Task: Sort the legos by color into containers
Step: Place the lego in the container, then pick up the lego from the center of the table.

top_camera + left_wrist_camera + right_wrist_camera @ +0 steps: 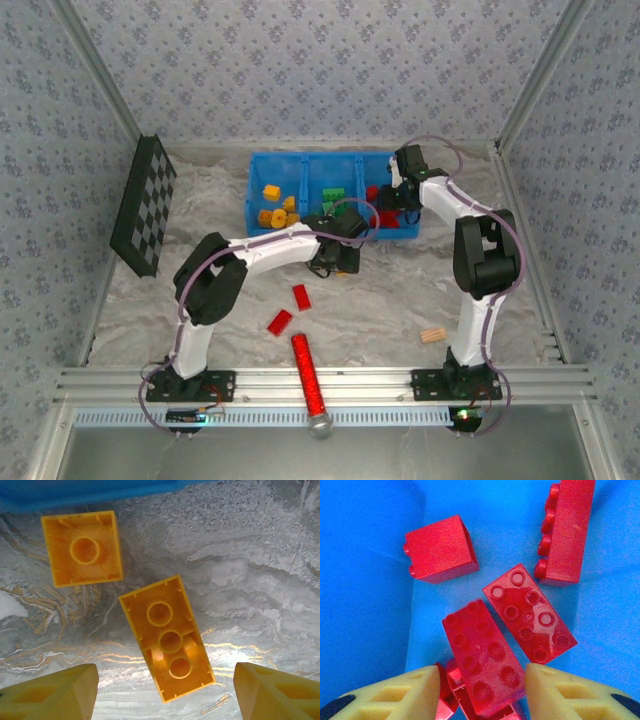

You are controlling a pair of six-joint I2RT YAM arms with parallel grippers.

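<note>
left end effector (165, 680) spread wide over two yellow legos (167, 637) beside the blue bin (75, 492)

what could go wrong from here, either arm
The long yellow brick lies diagonal and hollow side up between the open left jaws; closing may catch its corners and spin it instead of gripping.
The square yellow brick sits close beside it, near the blue bin wall; a descent could knock it.
A red brick lies between the right jaws on top of others in the bin; whether it is gripped is unclear, so pulling away might drag it out.
</note>
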